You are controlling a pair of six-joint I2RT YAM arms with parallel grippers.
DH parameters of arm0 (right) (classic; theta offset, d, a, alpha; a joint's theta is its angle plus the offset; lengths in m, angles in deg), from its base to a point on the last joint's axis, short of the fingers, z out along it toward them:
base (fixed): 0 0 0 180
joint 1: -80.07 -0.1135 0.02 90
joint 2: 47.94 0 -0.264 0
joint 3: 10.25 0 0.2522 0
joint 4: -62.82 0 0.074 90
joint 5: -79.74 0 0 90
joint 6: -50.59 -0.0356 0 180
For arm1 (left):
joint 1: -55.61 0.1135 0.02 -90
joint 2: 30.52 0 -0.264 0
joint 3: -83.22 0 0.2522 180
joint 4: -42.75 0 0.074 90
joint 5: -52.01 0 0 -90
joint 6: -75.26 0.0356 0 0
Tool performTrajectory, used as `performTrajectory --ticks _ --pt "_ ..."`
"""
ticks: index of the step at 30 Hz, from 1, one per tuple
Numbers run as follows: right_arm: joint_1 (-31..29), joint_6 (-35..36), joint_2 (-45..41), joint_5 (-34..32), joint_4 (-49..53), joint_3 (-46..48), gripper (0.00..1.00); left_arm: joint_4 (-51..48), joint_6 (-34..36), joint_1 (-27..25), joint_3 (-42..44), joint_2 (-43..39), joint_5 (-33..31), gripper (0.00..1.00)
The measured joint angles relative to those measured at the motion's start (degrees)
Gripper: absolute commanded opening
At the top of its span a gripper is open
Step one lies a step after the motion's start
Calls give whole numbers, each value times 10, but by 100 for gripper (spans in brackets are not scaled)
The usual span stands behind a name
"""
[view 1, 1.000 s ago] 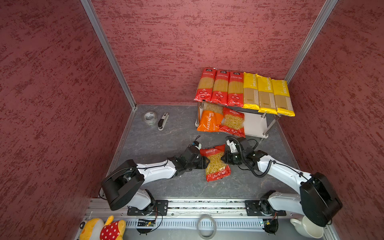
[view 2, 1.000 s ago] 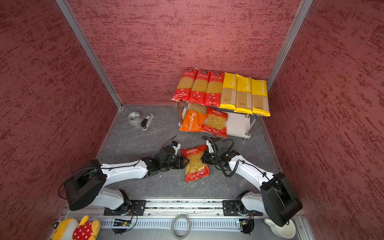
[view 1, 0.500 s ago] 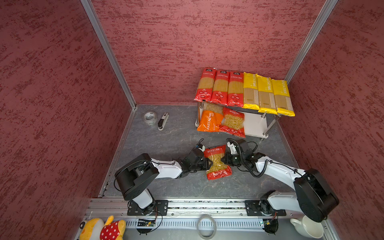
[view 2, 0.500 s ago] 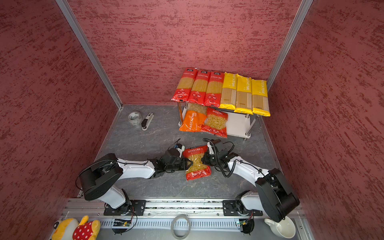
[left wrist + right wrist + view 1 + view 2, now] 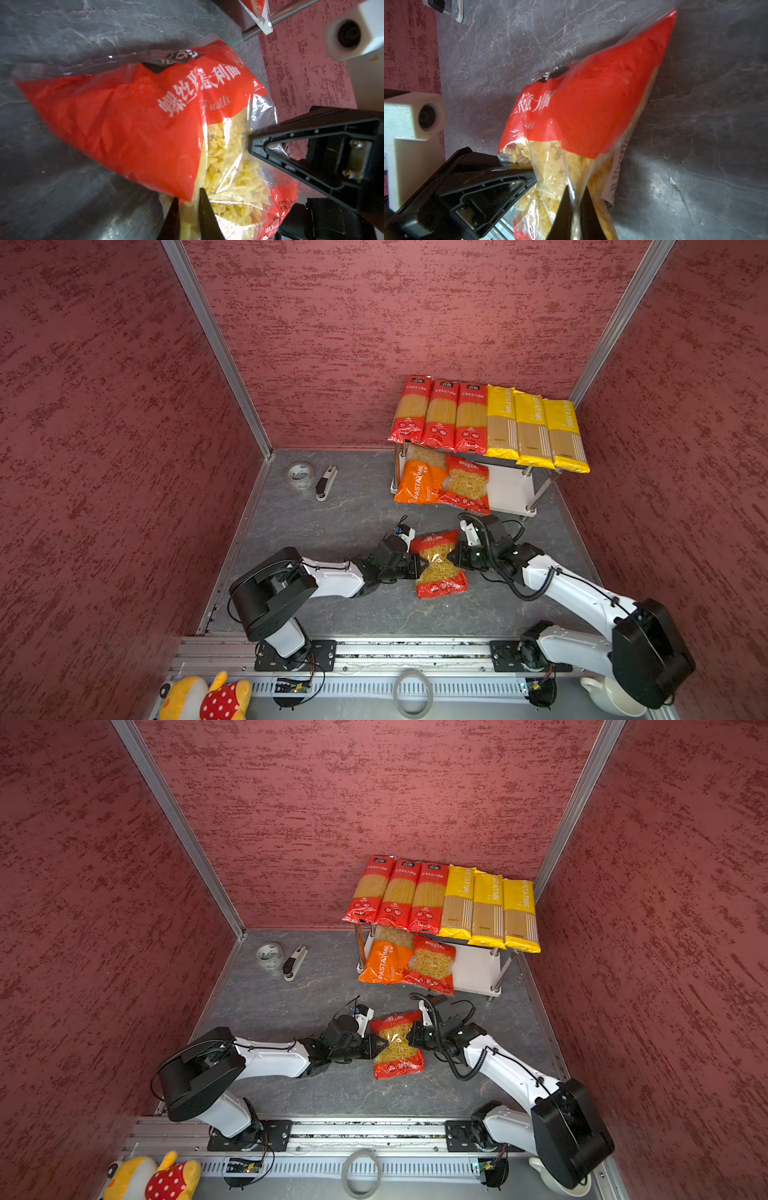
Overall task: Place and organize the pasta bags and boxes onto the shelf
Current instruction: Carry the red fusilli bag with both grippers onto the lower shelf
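The left end effector [image 5: 417, 567] and right end effector [image 5: 454, 558] are each clamped on opposite side edges of the red fusilli bag [image 5: 440, 572], probably so the floppy pack lifts level. The bag rests on the worktop [image 5: 332, 531], just near of the shelf [image 5: 509, 493], whose lower tier has room at the right.

Bright, even overhead light fills both top views, leaving only soft shadows on the bench [image 5: 332, 522]; wide-angle perspective splays the wall posts [image 5: 216, 348] outward. In the wrist views, glare streaks the clear film of the bag [image 5: 124, 124] and the polished bench, and close surfaces look slightly soft.
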Motion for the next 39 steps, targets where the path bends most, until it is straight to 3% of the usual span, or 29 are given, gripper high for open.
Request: performTrajectory --ticks 14,23,29,39 --pt "48 17 -99 -76 55 -45 0 -74 68 -7 -137 -24 2 0" --pt "136 40 -124 -137 33 -65 0 -82 138 -6 -310 89 11 0" --pt "190 40 -103 -181 -74 -47 0 -39 181 -3 -405 184 0 0" --pt "223 68 7 -293 -311 -26 0 9 238 3 -574 336 -56 0"
